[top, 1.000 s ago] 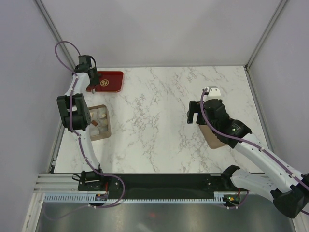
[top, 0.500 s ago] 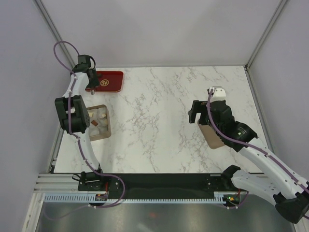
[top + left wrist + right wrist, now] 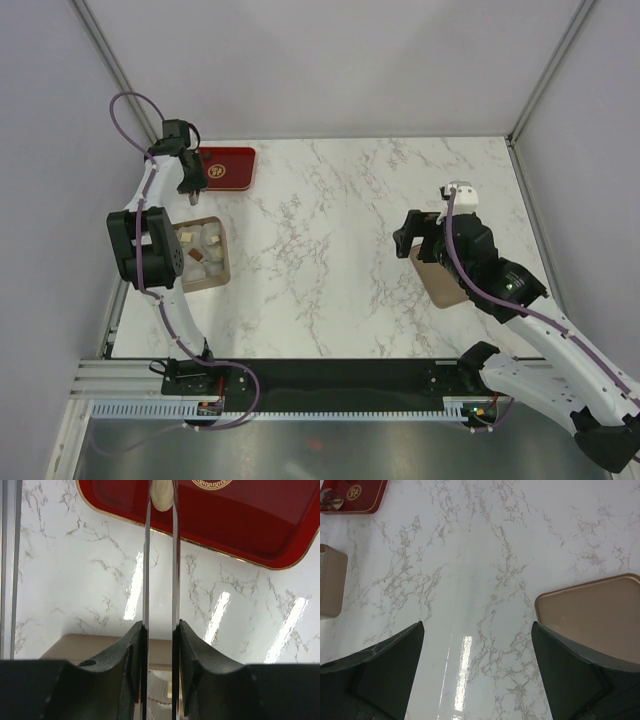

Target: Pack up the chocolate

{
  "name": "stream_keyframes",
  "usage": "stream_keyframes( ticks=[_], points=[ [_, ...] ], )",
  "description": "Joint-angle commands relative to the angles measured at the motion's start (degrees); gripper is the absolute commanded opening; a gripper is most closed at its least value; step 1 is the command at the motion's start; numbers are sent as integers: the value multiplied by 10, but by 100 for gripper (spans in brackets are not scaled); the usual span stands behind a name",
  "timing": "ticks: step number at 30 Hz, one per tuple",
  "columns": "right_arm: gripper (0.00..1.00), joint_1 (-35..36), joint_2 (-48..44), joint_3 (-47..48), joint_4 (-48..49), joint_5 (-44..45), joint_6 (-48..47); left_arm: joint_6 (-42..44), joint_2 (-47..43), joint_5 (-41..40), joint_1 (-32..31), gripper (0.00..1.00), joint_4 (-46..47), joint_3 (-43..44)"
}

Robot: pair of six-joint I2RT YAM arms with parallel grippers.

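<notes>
Across the whole scene lies a glossy white bench (image 3: 340, 250) of grey-veined marble pattern, smooth enough to mirror the lights. At its far left corner rests a shiny red rectangular tray (image 3: 232, 170) with rounded corners and a thin gold rim. Near the right side lies a flat tan-brown rectangular box lid (image 3: 440, 285), matt, with a raised lip. By the left edge sits a smaller open tan box (image 3: 222, 262) holding several cream-white, tan and brown chocolate pieces (image 3: 208, 238).

Slim, flat blades of the left claw (image 3: 187, 186) pinch a cream-white round chocolate piece (image 3: 162, 497) between their tips, above the tray's near rim. The right claw (image 3: 477, 630) hangs with its dark jaws spread wide and holding nothing, over bare bench just left of the lid.

Against half a second ago, the left claw has edged slightly nearer, and its elbow has swung left. The right arm has shifted rightward.
</notes>
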Motion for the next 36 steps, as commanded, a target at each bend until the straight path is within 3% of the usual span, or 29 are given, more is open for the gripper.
stream_keyframes(
  ticks=[1, 7, 18, 22, 36],
  points=[
    [97, 2, -16, 15, -1, -3, 8, -21, -68, -14, -11, 38, -20, 6],
    [97, 2, -33, 14, -3, -16, 6, -39, -117, -58, -20, 36, -106, 18],
    [98, 1, -56, -9, 0, -38, -12, -86, -305, -10, -22, 36, -222, -79],
    [98, 2, -62, -21, 8, -73, -14, -99, -332, -52, -22, 36, -305, -96],
    [98, 2, -115, -30, 2, -104, -27, -146, -434, -29, -22, 37, -381, -217]
  ],
)
